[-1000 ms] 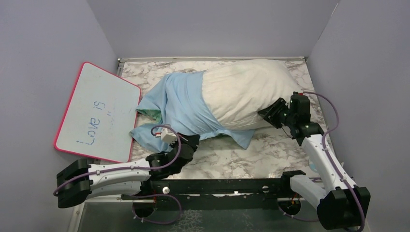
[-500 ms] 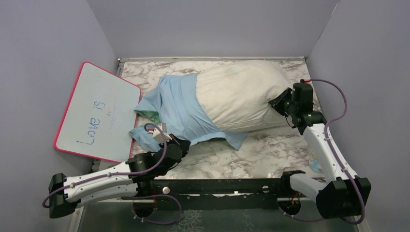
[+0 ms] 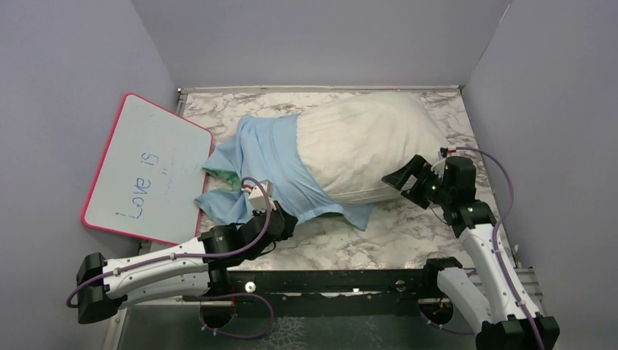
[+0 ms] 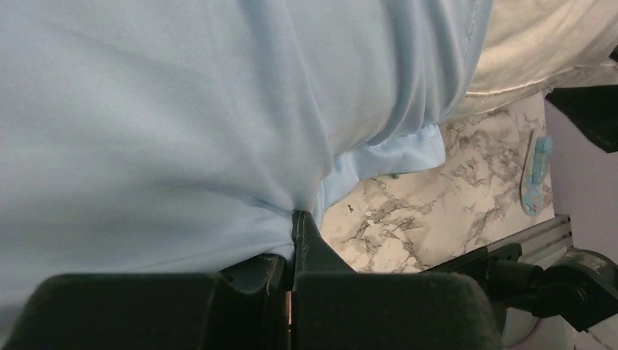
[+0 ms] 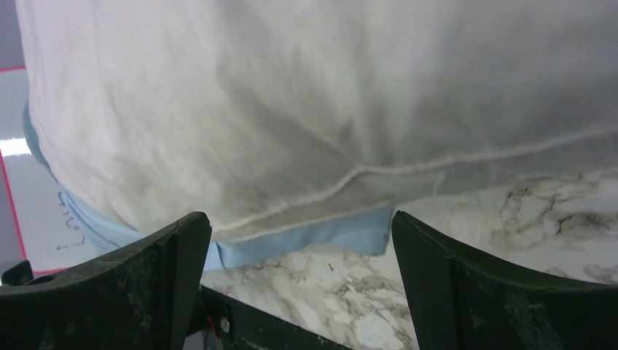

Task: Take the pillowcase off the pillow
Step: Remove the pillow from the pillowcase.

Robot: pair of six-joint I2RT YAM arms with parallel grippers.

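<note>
The off-white pillow point(image 3: 364, 146) lies across the back of the marble table, its right half bare. The light-blue pillowcase point(image 3: 266, 164) still covers its left end and trails toward the front. My left gripper point(image 3: 283, 223) is at the pillowcase's near edge. In the left wrist view the left gripper point(image 4: 295, 219) is shut on a pinched fold of the pillowcase point(image 4: 182, 109). My right gripper point(image 3: 403, 179) stands open at the pillow's near right edge. The right wrist view shows the right gripper point(image 5: 299, 222) empty, with the pillow point(image 5: 328, 95) just ahead and a strip of pillowcase point(image 5: 306, 246) under it.
A pink-rimmed whiteboard point(image 3: 146, 171) leans against the left wall next to the pillowcase. A mint-green patch point(image 3: 222, 175) of cloth shows by the board. Grey walls close in the table point(image 3: 379, 233) on three sides. The black rail point(image 3: 328, 281) runs along the near edge.
My right gripper has opened and come away from the pillow's right end, moving nearer. The left gripper, still holding cloth, shifted slightly nearer.
</note>
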